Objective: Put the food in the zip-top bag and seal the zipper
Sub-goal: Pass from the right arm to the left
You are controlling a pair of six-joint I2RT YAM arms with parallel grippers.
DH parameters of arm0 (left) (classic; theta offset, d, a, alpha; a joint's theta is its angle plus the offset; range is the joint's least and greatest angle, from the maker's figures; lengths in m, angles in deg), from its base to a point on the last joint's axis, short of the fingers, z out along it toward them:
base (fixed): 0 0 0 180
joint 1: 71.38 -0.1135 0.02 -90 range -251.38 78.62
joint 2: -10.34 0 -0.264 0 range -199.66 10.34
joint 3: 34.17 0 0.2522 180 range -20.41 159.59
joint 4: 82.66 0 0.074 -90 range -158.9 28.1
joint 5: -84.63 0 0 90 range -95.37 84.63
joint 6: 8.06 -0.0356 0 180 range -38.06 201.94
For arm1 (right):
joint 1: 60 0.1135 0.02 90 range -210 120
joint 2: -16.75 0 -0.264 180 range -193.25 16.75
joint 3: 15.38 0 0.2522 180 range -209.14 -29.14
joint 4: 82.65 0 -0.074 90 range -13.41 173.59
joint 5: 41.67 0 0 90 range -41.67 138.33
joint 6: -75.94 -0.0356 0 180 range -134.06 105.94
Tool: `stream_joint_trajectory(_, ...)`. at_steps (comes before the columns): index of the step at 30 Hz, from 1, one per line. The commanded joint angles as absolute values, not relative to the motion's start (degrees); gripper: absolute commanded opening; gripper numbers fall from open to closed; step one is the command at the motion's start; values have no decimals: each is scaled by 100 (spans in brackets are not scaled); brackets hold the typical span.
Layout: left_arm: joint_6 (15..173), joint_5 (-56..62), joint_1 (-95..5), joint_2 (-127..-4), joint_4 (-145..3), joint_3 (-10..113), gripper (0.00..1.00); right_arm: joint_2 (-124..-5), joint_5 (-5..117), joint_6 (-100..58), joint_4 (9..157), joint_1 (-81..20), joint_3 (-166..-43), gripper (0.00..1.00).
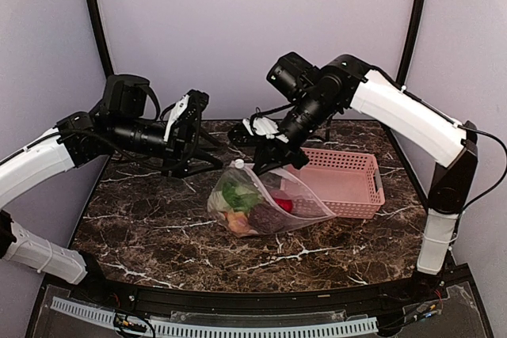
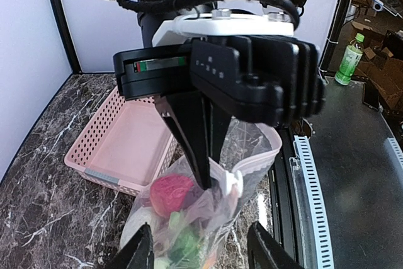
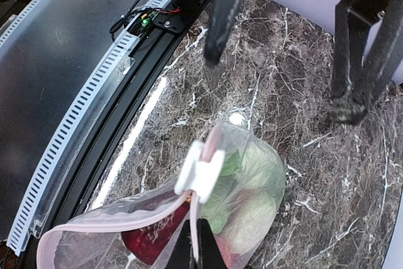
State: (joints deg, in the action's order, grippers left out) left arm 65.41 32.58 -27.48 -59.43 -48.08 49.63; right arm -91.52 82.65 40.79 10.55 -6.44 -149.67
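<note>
The clear zip-top bag (image 1: 265, 205) lies on the marble table, its mouth edge lifted. Food sits inside it: a green leafy piece (image 1: 238, 194), a red piece (image 1: 283, 205) and an orange piece (image 1: 236, 222). My right gripper (image 1: 264, 166) is shut on the pinkish zipper strip (image 3: 203, 215), just beside the white slider (image 3: 200, 168). To the right of that pinch the mouth gapes open. My left gripper (image 1: 215, 150) hovers left of the slider, open, its fingertips (image 2: 135, 253) stopping short of the bag without touching it.
An empty pink slotted basket (image 1: 348, 180) stands right behind the bag, against its right end. The black rail with white slotted ducting (image 1: 222, 326) runs along the near table edge. Grey walls close in the back and both sides.
</note>
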Motion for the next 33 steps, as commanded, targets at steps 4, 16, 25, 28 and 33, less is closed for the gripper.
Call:
stream_joint_trajectory(4,6329,3106,-2563,-5909,-4414,5065,47,-8944,8242,4061,1252,-647,-15161,0)
stream_joint_trajectory(16,6331,3032,-2479,-6248,-5291,4896,39,-8869,8320,3943,1401,-652,-14988,0)
stream_joint_trajectory(25,6392,3198,-2479,-6381,-5388,4863,22,-8821,8313,3877,1464,-648,-14908,0)
stream_joint_trajectory(28,6372,3182,-2479,-6360,-5402,4802,22,-8815,8320,3847,1507,-652,-14873,0)
stream_joint_trajectory(33,6350,3168,-2480,-6385,-5372,4761,10,-8809,8349,3806,1586,-647,-14808,0)
